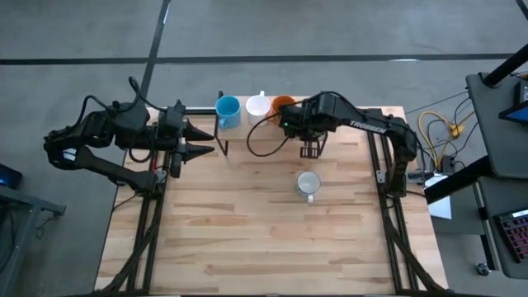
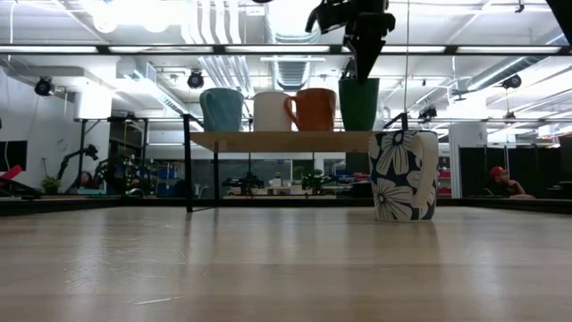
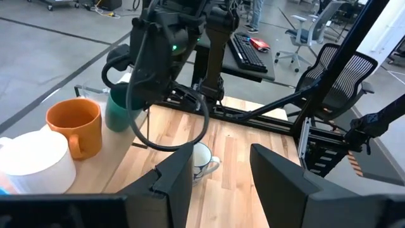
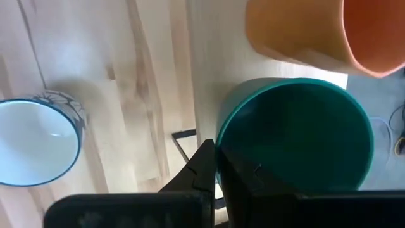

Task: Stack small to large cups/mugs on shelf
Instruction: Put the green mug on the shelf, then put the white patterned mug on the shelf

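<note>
The shelf (image 2: 286, 140) stands at the table's far edge and bears, from left to right, a light blue cup (image 2: 221, 109), a white mug (image 2: 271, 111), an orange mug (image 2: 315, 109) and a dark teal-green cup (image 2: 358, 105). My right gripper (image 2: 362, 67) comes down on the teal-green cup (image 4: 297, 133) and is shut on it. A white mug with a blue flower print (image 1: 308, 183) stands upright on the table in front of the shelf. My left gripper (image 1: 202, 140) waits open at the shelf's left end. No clear glass shows. My right gripper holds the teal-green cup by its rim (image 4: 220, 149), on the side toward the table's near edge. One finger is inside the cup and one outside. The fingers point down from above. The cup is upright at the shelf's right end, its base at the board's top.
The shelf's black legs (image 2: 188, 161) stand on the table at its left and right ends. A black cable (image 1: 260, 148) loops from the right arm over the table beside the shelf. The near half of the table (image 1: 264, 247) is bare wood.
</note>
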